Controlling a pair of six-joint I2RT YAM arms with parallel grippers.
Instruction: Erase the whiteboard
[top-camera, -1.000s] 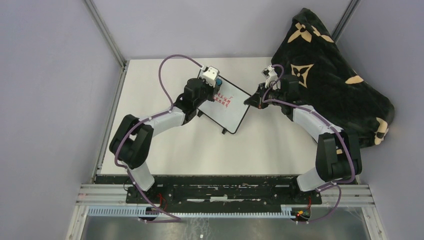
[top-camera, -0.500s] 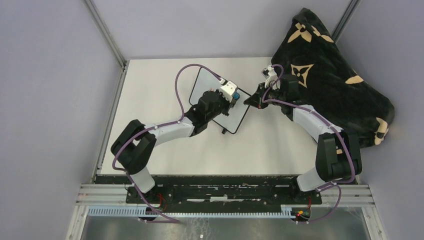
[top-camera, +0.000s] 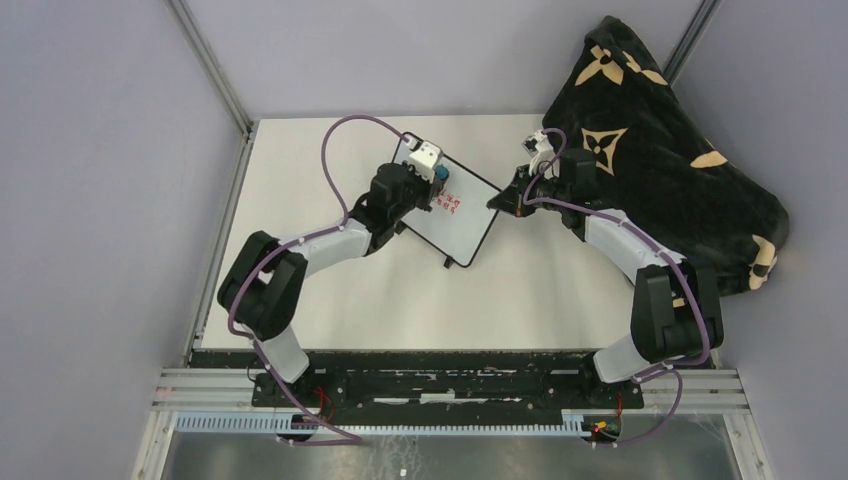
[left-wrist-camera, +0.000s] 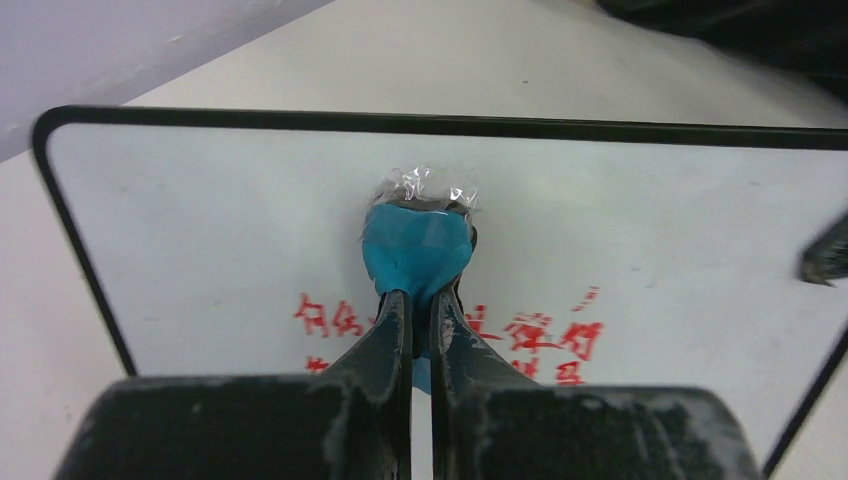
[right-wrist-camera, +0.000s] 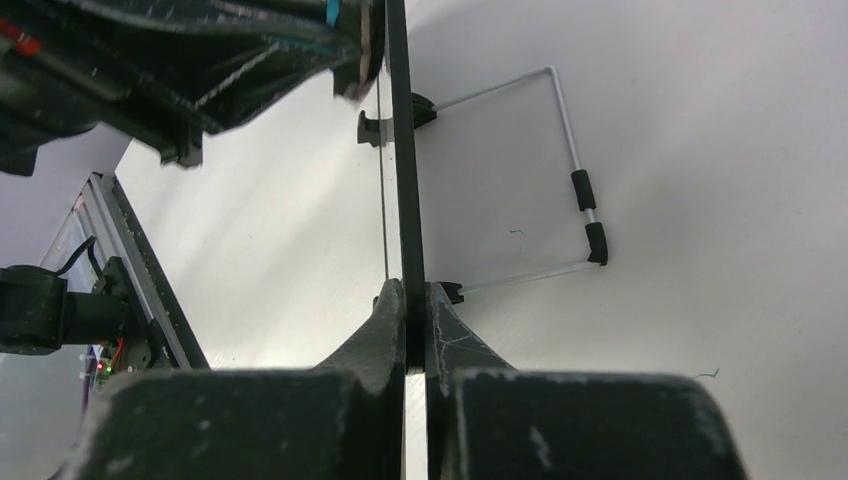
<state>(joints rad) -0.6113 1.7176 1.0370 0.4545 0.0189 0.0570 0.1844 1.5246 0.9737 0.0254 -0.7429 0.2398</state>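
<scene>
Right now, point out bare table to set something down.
Bare: the wide near strip of table between whiteboard and arm bases, plus the far-left corner. Crowded: where left gripper and right gripper meet the whiteboard, and beside the blanket.

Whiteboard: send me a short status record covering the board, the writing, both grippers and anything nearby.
whiteboard: propped on its wire stand
writing: red marks, not wiped; rest of the visible face looks clean
left gripper: shut on blue eraser, pad against the board face beside the writing
right gripper: shut on the board's edge
nearby: black blanket to the right, apart from the board
</scene>
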